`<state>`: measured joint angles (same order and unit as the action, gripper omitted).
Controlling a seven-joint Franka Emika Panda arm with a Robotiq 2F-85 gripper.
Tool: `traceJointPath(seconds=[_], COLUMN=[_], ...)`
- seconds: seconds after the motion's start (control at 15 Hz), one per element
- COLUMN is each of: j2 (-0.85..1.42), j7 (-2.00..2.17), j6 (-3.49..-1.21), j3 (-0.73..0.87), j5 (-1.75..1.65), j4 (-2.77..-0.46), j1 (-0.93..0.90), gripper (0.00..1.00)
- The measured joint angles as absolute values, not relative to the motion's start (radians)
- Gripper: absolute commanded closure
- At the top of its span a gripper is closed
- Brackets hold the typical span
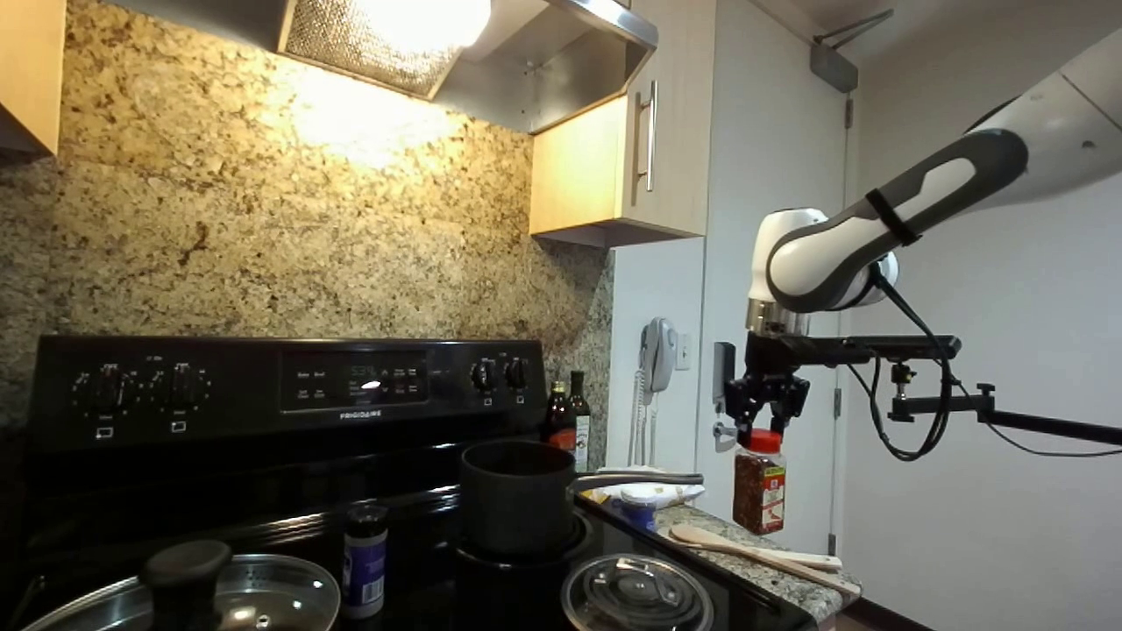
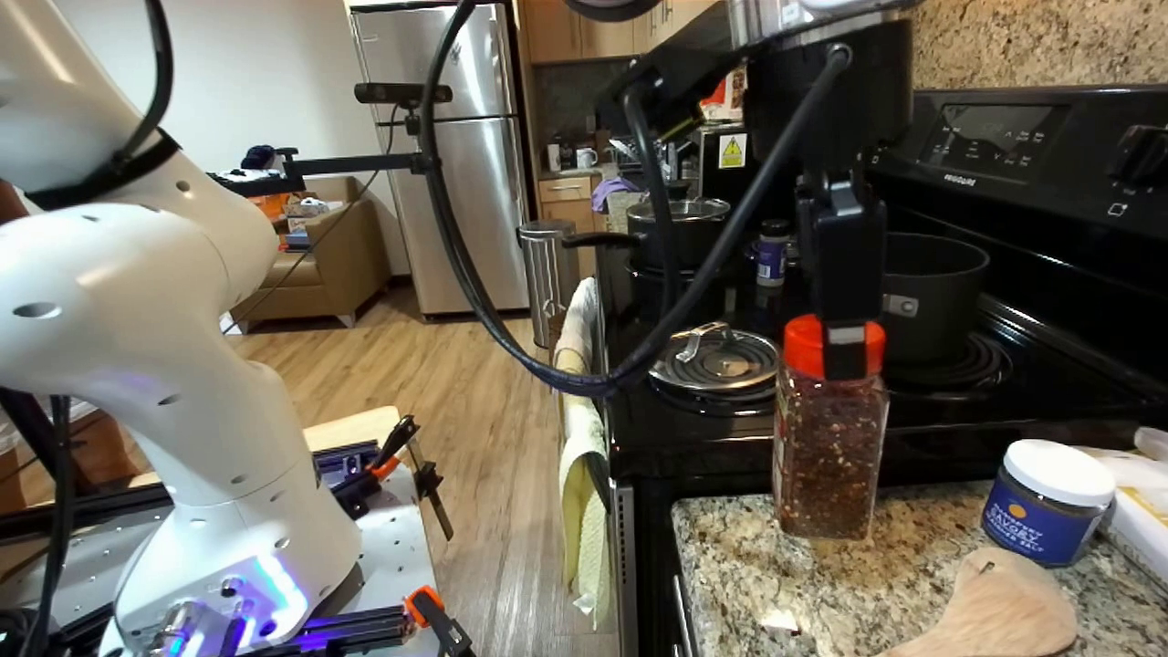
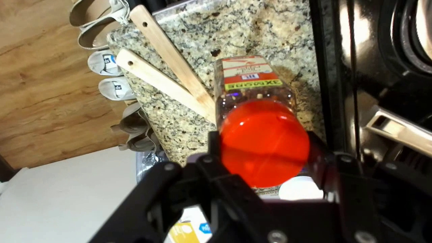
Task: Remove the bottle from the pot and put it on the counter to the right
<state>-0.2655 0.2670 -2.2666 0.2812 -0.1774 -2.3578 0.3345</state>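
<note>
Wrist view: bottle (image 3: 258,116) pinched by its cap (image 3: 265,148)
Nearly upright beneath the gripper (image 3: 265,143), over the counter (image 3: 270,32); lowering likely remains.

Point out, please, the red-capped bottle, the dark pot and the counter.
Bottle (image 2: 830,447): in an exterior view, middle of the body.
Pot (image 1: 517,504): in an exterior view, outer wall.
Counter (image 3: 266,32): in the wrist view, bare speckled top.

The squarish, red-capped, reddish-brown bottle (image 2: 830,452) hangs nearly upright above the pale, speckled counter (image 2: 744,570), well apart from the dark, upright, cylindrical, open-topped pot (image 1: 517,504).
</note>
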Motion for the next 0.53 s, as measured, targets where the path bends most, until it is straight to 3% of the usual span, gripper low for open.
traceJointPath(seconds=[0.53], j2=[-0.169], j7=[0.102], j6=[-2.332], j3=[0.313], j5=[-0.076], j4=[-2.358], j1=[0.334], gripper=[0.64])
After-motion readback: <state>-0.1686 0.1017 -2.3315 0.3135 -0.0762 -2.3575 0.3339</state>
